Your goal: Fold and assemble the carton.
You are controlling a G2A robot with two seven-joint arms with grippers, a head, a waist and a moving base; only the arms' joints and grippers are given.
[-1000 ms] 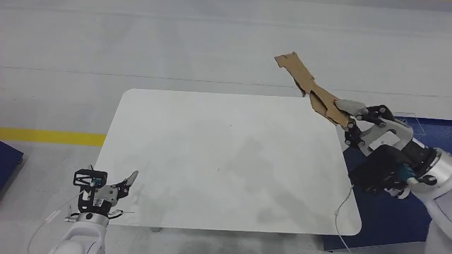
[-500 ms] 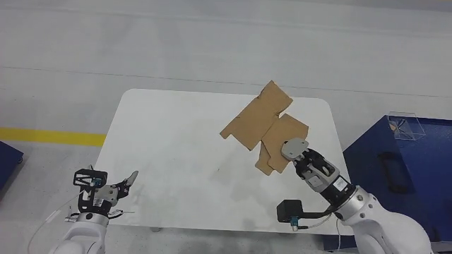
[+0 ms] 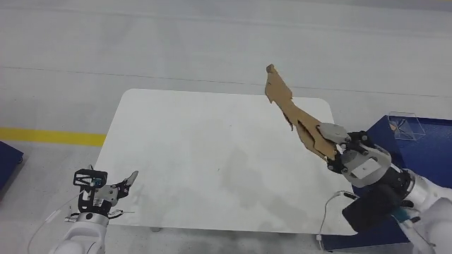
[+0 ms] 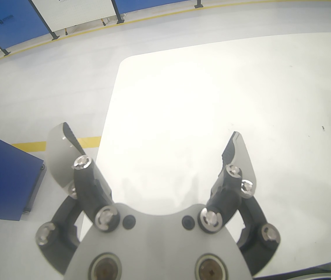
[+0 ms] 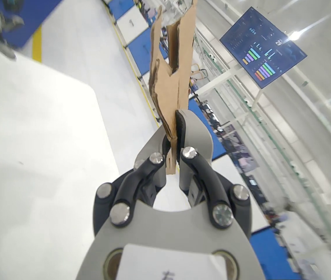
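A flat brown cardboard carton [image 3: 293,113] hangs in the air above the right edge of the white table [image 3: 212,162], seen edge-on and tilted. My right gripper [image 3: 330,141] is shut on its lower end. In the right wrist view the carton [image 5: 171,85] rises from between the shut fingers of that gripper [image 5: 173,131], its flaps splayed. My left gripper [image 3: 113,187] sits at the table's near left corner, open with nothing in it; the left wrist view shows that gripper [image 4: 153,144] over bare table.
A blue cabinet [image 3: 417,148] with a clear plastic holder [image 3: 404,123] stands right of the table. Another blue block [image 4: 5,182] sits beside the table's left edge. A yellow floor line [image 3: 49,137] runs on the left.
The right arm swung the carton from being held broad-face over the table's right part back out to the right edge, now edge-on. The left arm stayed still.
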